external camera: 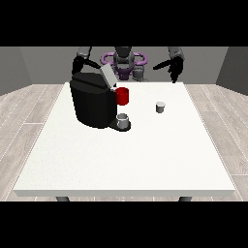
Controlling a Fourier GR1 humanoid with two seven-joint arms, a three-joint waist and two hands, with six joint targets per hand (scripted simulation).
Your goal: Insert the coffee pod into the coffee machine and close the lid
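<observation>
Coffee pod (160, 107) stood upright on the white table (126, 160), a small grey cup shape in the far half, nearer the table's right edge than its left, and apart from everything else. Well to its left sat the black coffee machine (92, 102), close to the far left corner, with its grey lid (107, 75) tilted up and open. A red part (122, 96) showed on the machine's front, just under the lid, and a small grey cup (124, 120) rested on the machine's dark base, below that red part.

Beyond the far edge of the table the robot hand at the view's right (173, 68) hung above the far right corner, its fingers drooping downward and relaxed, holding nothing and well apart from the pod. The robot hand at the view's left (78, 64) was raised behind the top of the machine; whether its fingers were released or clenched could not be told, since the dark machine merged with it.
</observation>
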